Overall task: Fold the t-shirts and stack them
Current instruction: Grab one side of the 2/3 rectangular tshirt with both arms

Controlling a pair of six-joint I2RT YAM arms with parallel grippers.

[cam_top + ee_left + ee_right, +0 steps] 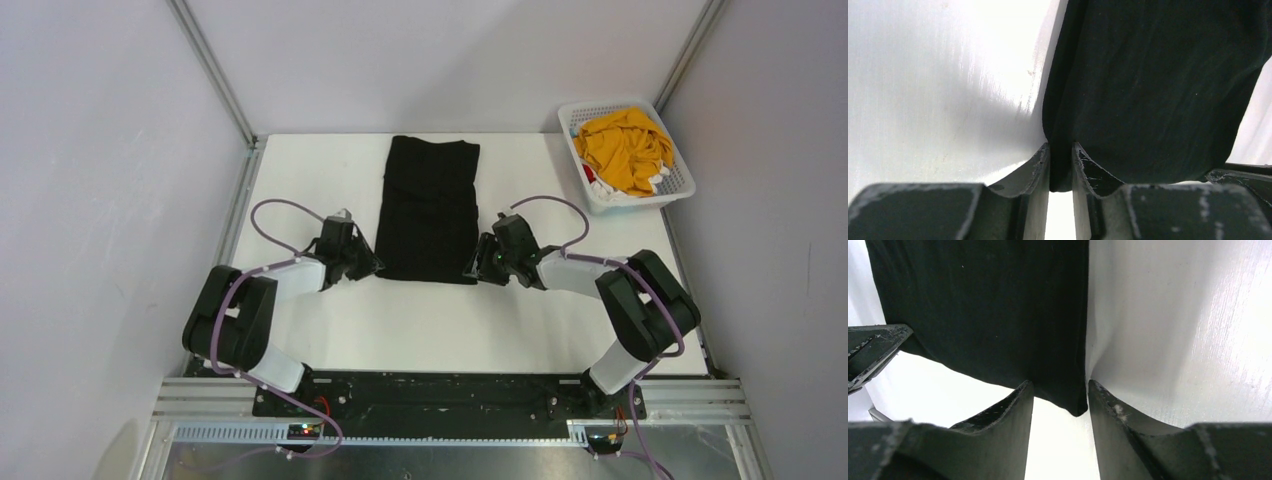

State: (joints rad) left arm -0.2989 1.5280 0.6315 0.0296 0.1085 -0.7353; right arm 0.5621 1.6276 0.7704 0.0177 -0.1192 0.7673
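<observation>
A black t-shirt [430, 205], folded into a long strip, lies flat on the white table [330, 330]. My left gripper [372, 268] sits at its near left corner. In the left wrist view the jaws [1061, 147] are pinched on the shirt's edge [1158, 85], and the cloth fills the narrow gap. My right gripper [472, 270] is at the near right corner. There the jaws [1060, 385] stand apart around the corner of the black cloth [998, 305], with white table showing between them. A mustard-yellow t-shirt [625, 150] lies crumpled in the basket.
A white lattice basket [640, 204] stands at the far right of the table, with bits of red and white cloth [597, 182] under the yellow shirt. Grey walls and metal posts enclose the table on three sides.
</observation>
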